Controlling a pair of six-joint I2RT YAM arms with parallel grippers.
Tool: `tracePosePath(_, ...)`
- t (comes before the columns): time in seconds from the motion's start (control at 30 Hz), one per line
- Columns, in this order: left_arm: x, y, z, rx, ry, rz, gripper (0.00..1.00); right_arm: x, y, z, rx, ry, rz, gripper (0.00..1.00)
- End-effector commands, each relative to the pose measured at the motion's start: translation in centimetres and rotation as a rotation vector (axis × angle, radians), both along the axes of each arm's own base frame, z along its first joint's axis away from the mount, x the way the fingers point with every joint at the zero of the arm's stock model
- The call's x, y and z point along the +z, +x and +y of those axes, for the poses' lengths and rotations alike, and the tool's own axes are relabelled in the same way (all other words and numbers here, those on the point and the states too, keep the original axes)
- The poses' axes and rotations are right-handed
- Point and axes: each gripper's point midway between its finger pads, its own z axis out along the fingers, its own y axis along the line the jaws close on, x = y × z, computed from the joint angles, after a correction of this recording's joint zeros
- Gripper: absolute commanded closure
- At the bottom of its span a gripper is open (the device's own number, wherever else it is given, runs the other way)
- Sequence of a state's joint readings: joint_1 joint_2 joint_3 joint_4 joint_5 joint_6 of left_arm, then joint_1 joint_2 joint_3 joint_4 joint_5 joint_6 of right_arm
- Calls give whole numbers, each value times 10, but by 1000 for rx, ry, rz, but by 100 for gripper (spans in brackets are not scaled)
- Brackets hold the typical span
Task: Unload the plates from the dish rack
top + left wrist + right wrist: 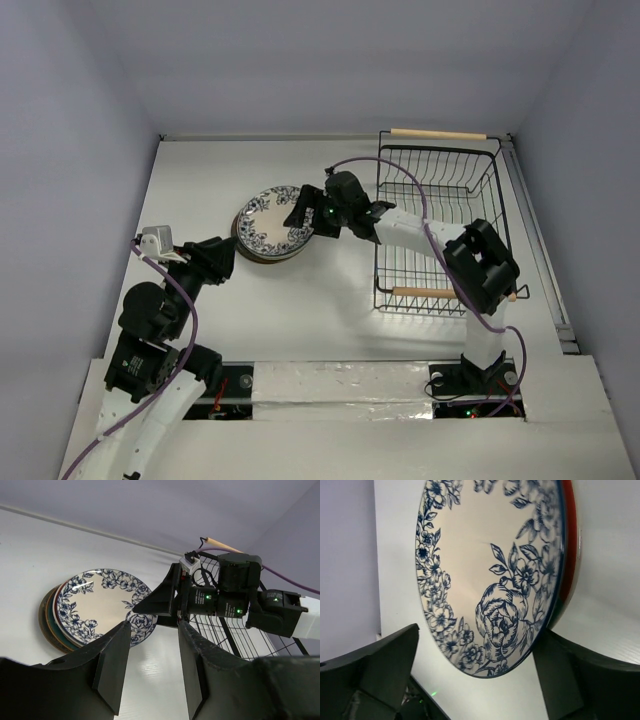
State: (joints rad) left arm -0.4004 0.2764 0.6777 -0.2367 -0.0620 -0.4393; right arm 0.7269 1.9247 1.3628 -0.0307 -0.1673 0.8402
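The plates lie in one stack on the table left of the rack. The white plate with the blue floral rim (pixel 266 222) is on top; it also shows in the left wrist view (pixel 95 605) and the right wrist view (pixel 485 545). A red plate's edge (pixel 571 540) shows just under it, and darker rims (pixel 49 621) lower down. My right gripper (pixel 299 213) is open, with its fingers spread on either side of the top plate's right rim (pixel 477 632). My left gripper (pixel 228 252) is open and empty just left of the stack (pixel 153 625). The black wire dish rack (pixel 440 185) holds no plates.
The rack has wooden handles at its far end (pixel 437 132) and near end (pixel 425 293). My right arm (pixel 410 232) reaches across the rack's left side. Walls close the table at the back and both sides.
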Motion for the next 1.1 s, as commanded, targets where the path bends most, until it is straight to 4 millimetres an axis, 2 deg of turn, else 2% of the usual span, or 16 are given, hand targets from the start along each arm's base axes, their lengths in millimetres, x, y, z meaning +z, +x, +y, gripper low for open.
tracePosePath(0.0, 10, -1, 0, -4, -14, -41, 60, 41, 10, -16, -19, -79, -119, 0)
tracePosePath(0.17, 12, -3, 1, -2, -16, -49, 57, 52, 5, -40, -24, -188, -162, 0)
tracePosePath(0.37, 12, -4, 0, -6, -16, -50, 37, 63, 1, -78, -84, -318, -214, 0)
tracePosePath(0.4, 12, -3, 0, -8, -14, -51, 33, 78, -4, -81, -93, -307, -246, 0)
tracePosePath(0.47, 12, -3, 0, -8, -13, -51, 30, 91, -9, -91, -110, -301, -280, 8)
tracePosePath(0.5, 13, -3, 0, -8, -14, -53, 27, 117, -14, -99, -130, -272, -331, 13)
tracePosePath(0.6, 13, -2, -1, -9, -4, -49, 23, 156, -21, -123, -204, -245, -422, 74)
tracePosePath(0.63, 12, -1, -1, -9, -1, -46, 22, 188, -31, -137, -237, -201, -483, 100)
tracePosePath(0.7, 13, -1, -2, -15, 5, -46, 18, 216, -40, -160, -303, -184, -546, 100)
tracePosePath(0.73, 12, -1, -2, -18, 8, -44, 15, 247, -55, -179, -333, -139, -614, 100)
tracePosePath(0.83, 14, -1, -5, -31, 10, -44, 9, 280, -76, -218, -429, -111, -703, 100)
tracePosePath(0.87, 15, -1, -5, -33, 14, -43, 7, 304, -96, -242, -476, -56, -757, 100)
tracePosePath(0.9, 17, -1, -5, -30, 15, -44, 7, 306, -100, -261, -548, -66, -771, 100)
tracePosePath(1.0, 22, 1, -2, -11, 17, -45, 6, 327, -133, -325, -747, -2, -823, 83)
tracePosePath(1.03, 25, 1, -1, -8, 17, -46, 6, 322, -139, -337, -784, -4, -826, 68)
tracePosePath(1.07, 26, 3, -2, -6, 20, -44, 5, 321, -145, -349, -824, 5, -831, 58)
